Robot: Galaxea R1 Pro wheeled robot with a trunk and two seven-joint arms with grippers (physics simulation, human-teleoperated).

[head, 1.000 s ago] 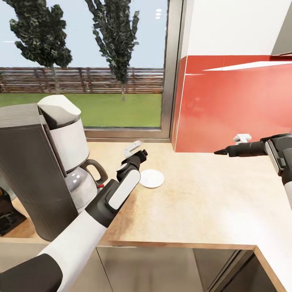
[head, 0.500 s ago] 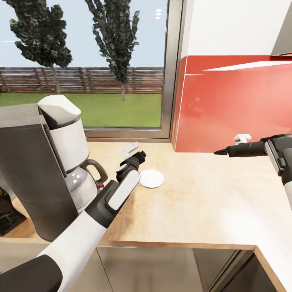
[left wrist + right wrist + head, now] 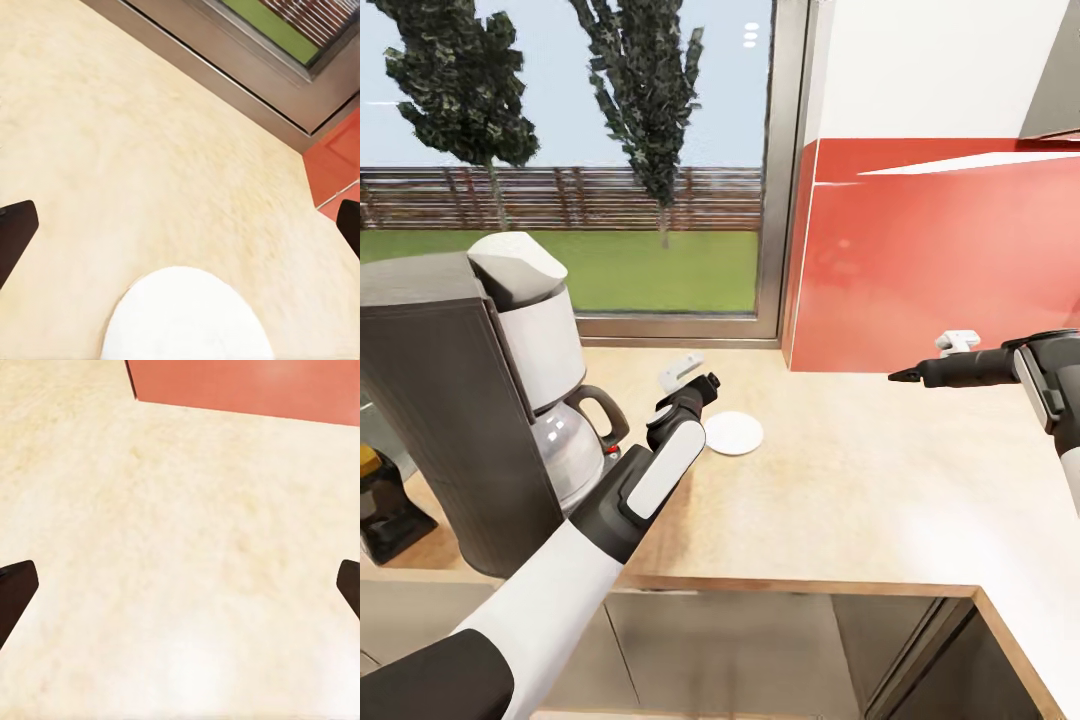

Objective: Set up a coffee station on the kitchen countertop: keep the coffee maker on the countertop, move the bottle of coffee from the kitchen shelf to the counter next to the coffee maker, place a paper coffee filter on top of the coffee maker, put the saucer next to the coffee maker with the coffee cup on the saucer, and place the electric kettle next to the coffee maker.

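The tall grey-and-white coffee maker (image 3: 470, 400) with its glass carafe stands at the left of the pale countertop (image 3: 840, 500). To its right lies the white saucer (image 3: 733, 433), bare. My left gripper (image 3: 695, 377) hovers open just short of the saucer, whose far edge fills the near part of the left wrist view (image 3: 187, 315). My right gripper (image 3: 925, 358) hangs open over bare countertop by the red wall, holding nothing. A dark object with a yellow top (image 3: 370, 470) peeks out behind the coffee maker; I cannot tell what it is. Coffee cup, paper coffee filter and electric kettle are out of view.
A window (image 3: 610, 200) with a metal sill runs behind the counter. A red backsplash (image 3: 940, 260) forms the corner at the right. The counter's front edge (image 3: 780, 585) lies below my arms, with grey cabinets under it.
The head view has shifted a little, so the coffee maker sits further right in the picture. Neither arm has visibly moved.
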